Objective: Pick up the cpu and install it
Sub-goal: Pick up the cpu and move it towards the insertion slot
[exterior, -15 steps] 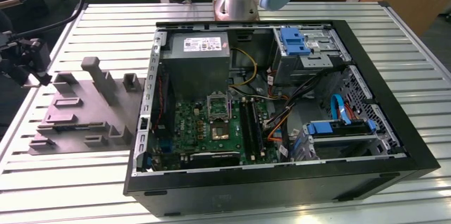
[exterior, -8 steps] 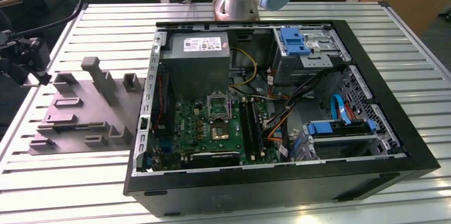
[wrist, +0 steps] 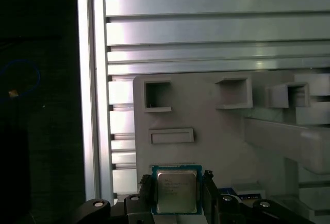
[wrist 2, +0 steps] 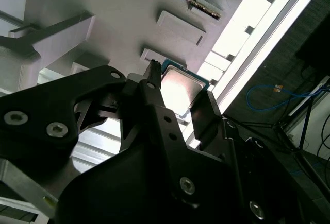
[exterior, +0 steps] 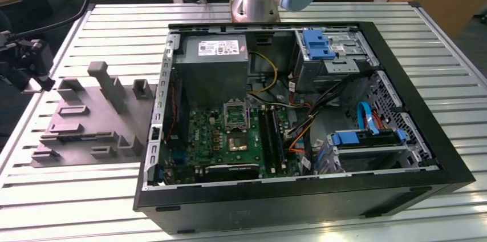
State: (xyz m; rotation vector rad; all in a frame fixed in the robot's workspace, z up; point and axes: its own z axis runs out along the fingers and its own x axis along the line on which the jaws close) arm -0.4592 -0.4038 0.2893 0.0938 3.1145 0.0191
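Note:
The cpu (wrist: 176, 190), a small square chip with a pale silver top and a green rim, sits between my gripper's (wrist: 176, 182) two black fingers (wrist: 146, 190), which press against its opposite edges. In the second wrist view the same cpu (wrist 2: 180, 90) shows in my gripper (wrist 2: 179, 84), held above the grey holder block (wrist 2: 129, 13). In the exterior view my gripper (exterior: 31, 68) hangs at the far left, over the outer edge of the grey holder block (exterior: 91, 122). The motherboard socket (exterior: 237, 139) lies in the open computer case, with its metal frame (exterior: 236, 113) flipped up.
The open black computer case (exterior: 426, 111) takes up the exterior view's right, with a grey power supply (exterior: 216, 53), memory sticks (exterior: 268, 133) and blue drive brackets (exterior: 365, 137) inside. The holder block has upright posts (exterior: 102, 76). The slatted metal table (exterior: 76, 196) ends close to the gripper.

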